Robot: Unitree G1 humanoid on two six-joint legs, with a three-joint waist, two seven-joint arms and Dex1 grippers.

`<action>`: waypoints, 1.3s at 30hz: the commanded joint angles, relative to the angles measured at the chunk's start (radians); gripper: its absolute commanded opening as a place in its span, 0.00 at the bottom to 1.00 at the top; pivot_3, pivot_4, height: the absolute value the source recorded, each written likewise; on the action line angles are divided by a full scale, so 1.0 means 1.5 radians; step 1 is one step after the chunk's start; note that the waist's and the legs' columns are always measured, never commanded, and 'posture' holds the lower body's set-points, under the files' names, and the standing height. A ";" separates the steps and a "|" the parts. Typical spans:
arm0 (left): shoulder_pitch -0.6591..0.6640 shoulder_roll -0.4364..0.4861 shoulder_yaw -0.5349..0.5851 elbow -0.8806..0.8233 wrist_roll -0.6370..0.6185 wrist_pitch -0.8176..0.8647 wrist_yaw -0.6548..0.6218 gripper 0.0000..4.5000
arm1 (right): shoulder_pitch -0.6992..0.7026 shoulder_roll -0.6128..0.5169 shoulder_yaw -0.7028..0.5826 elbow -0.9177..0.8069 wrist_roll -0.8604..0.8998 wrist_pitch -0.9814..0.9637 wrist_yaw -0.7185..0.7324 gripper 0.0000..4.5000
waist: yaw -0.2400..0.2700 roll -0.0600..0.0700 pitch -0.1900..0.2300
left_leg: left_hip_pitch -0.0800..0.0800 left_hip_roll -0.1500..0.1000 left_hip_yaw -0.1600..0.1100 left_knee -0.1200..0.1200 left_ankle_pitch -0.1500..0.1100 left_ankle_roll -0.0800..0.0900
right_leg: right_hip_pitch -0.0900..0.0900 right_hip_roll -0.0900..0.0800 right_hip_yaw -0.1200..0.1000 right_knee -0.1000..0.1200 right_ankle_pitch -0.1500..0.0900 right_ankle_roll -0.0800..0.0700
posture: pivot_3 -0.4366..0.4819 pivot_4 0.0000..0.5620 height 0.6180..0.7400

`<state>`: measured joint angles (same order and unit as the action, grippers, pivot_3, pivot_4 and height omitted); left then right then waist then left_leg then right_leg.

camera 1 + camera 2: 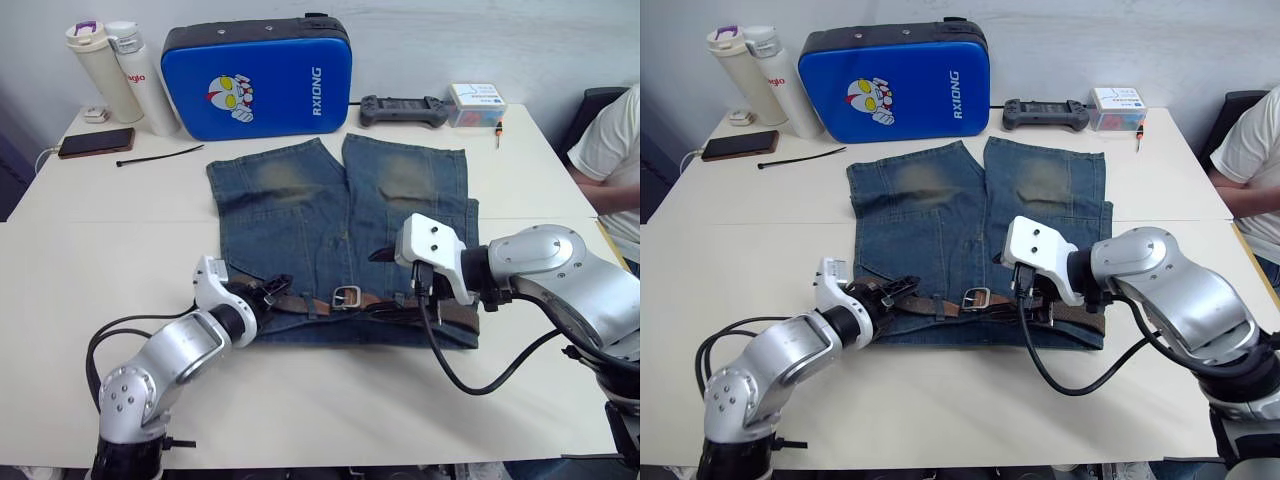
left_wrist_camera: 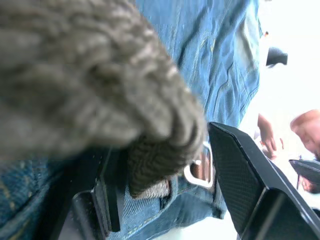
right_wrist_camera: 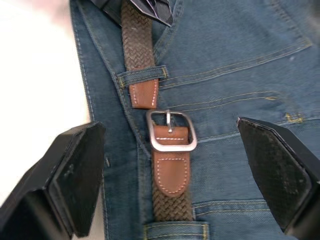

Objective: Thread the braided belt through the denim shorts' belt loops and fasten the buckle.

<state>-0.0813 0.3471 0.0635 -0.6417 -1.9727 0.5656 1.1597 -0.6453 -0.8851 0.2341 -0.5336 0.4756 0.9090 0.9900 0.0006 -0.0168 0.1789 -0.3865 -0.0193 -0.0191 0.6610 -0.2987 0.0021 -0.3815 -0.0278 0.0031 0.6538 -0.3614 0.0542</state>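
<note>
**Operator:** What lies in front of you?

**Observer:** You have a white table (image 1: 330,400), with the denim shorts (image 1: 330,215) spread flat at its middle, waistband toward you and legs pointing at the blue case (image 1: 258,78) standing at the far edge. Two tall bottles (image 1: 120,70) stand left of that case, a black controller (image 1: 403,108) right of it.

**Operator:** And the belt?

**Observer:** The braided belt (image 3: 138,40) runs along the waistband. Its tan tip sits just past one of the belt loops (image 3: 142,76), and the buckle (image 3: 170,131) lies just beside that tip, not fastened.

**Operator:** My grippers?

**Observer:** Your right gripper (image 3: 175,175) is spread wide and released, one finger either side of the buckle, holding nothing. Your left gripper (image 1: 888,292) is at the waistband's left end; the strap runs between its fingers (image 2: 250,175), yet you can't tell whether they're clenched on it.
</note>
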 commanded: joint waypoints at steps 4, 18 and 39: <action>0.033 0.019 0.020 -0.076 0.000 -0.086 0.064 0.62 | -0.020 0.020 0.013 0.015 -0.002 -0.025 0.021 1.00 | -0.001 0.000 0.000 | 0.000 0.000 0.000 0.000 0.000 0.000 | 0.000 0.000 0.000 0.000 0.000 0.000 | 0.48 0.27 1.00; 0.088 0.325 -0.012 -0.101 0.043 0.021 0.003 0.62 | -0.065 0.049 0.064 0.080 -0.050 -0.090 0.070 1.00 | -0.003 0.001 0.004 | 0.001 0.001 0.000 -0.004 0.001 -0.001 | -0.001 0.000 0.000 -0.001 -0.001 -0.001 | 0.48 0.27 1.00; 0.086 0.221 -0.068 -0.121 0.055 -0.101 0.044 0.43 | -0.079 0.055 0.071 0.110 -0.074 -0.118 0.115 1.00 | 0.000 0.002 0.004 | 0.000 0.001 0.001 -0.007 0.001 0.000 | 0.000 -0.001 0.000 -0.007 0.000 -0.001 | 0.48 0.27 1.00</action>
<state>0.0522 0.6825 -0.0266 -0.7750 -1.8846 0.4278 1.2203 -0.7565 -0.8064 0.3508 -0.3520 0.3705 0.7430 1.1537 -0.0001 -0.0144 0.1851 -0.3860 -0.0186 -0.0182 0.6500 -0.2975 0.0023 -0.3813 -0.0286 0.0027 0.6440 -0.3620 0.0528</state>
